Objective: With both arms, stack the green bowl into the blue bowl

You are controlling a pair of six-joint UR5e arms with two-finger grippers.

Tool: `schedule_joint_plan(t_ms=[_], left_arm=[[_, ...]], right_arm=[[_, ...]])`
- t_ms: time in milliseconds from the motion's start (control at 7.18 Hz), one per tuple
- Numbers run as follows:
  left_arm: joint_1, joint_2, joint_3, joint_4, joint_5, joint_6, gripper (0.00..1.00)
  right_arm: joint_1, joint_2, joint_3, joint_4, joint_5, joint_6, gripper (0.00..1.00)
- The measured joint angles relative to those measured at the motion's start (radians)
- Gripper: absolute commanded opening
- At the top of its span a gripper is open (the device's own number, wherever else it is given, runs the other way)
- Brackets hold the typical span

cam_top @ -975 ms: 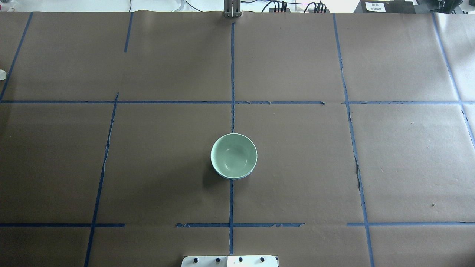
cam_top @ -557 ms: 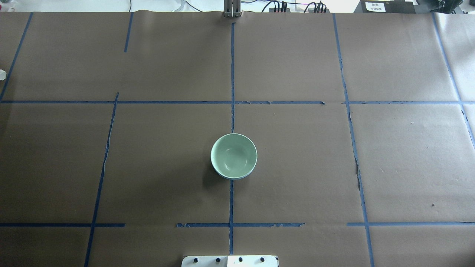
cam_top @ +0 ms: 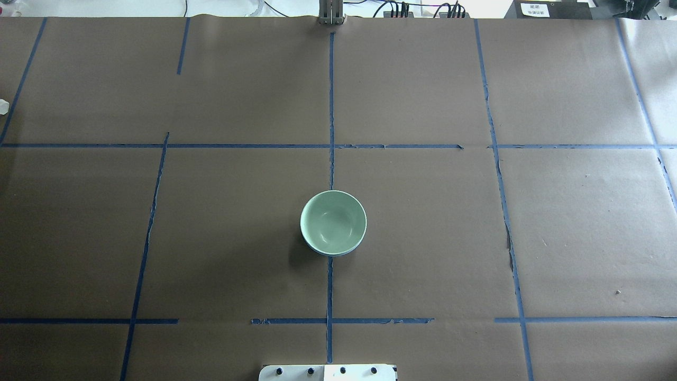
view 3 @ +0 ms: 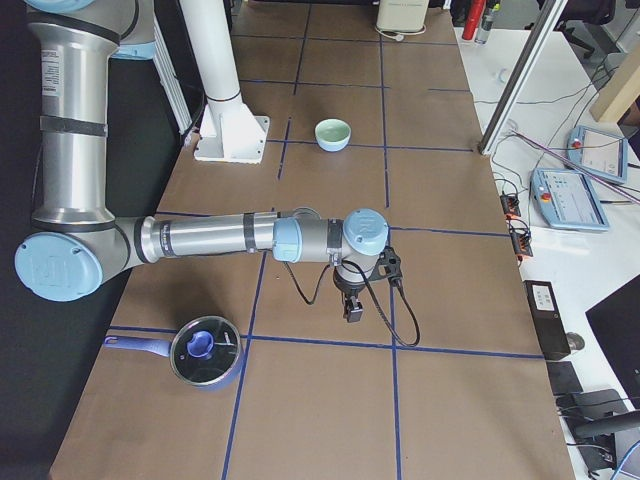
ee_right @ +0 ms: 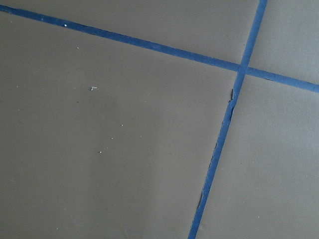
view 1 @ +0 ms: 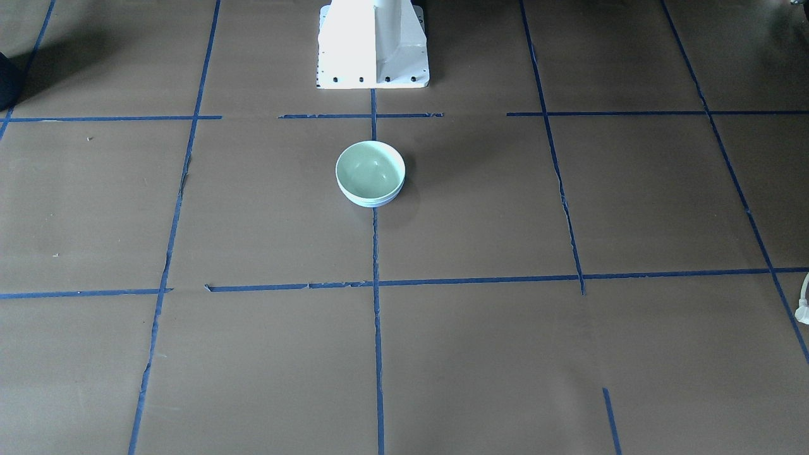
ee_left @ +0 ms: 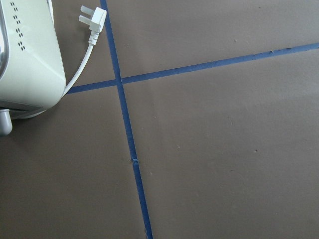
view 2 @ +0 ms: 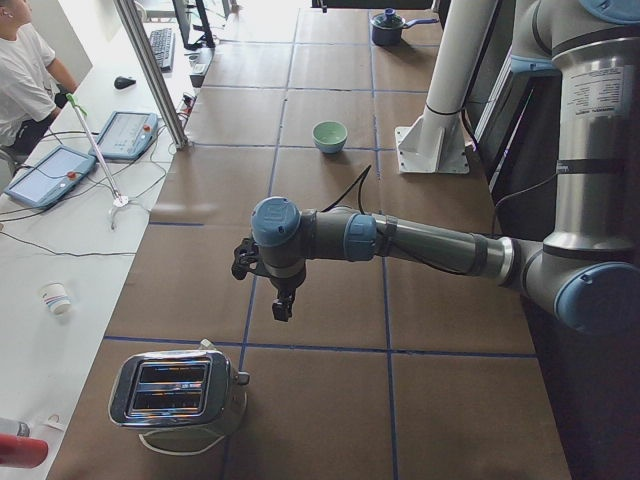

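The mint-green bowl [cam_top: 333, 222] sits nested inside the pale blue bowl [cam_top: 332, 255] at the table's middle, on the centre tape line. Only a thin blue edge shows under the green rim. The stack also shows in the front view [view 1: 370, 169] and small in both side views [view 2: 330, 133] [view 3: 333, 131]. My left gripper [view 2: 284, 305] hangs over the table far from the bowls, near the toaster. My right gripper [view 3: 352, 310] hangs over the table's other end. Both show only in side views; I cannot tell whether they are open or shut.
A silver toaster [view 2: 180, 390] with a white plug [ee_left: 93, 17] stands at the left end. A blue pot with a glass lid [view 3: 205, 352] stands at the right end. The white pedestal [view 1: 373, 44] is on my side of the bowls. An operator [view 2: 20, 80] sits beyond the table.
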Motion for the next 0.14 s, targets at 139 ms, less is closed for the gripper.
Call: schedule_joint_plan(t_ms=[139], left_arm=[[0.0, 0.0, 0.005, 0.0, 0.0, 0.0, 1.0]], right_arm=[[-0.002, 0.0, -0.001, 0.0, 0.0, 0.0, 1.0]])
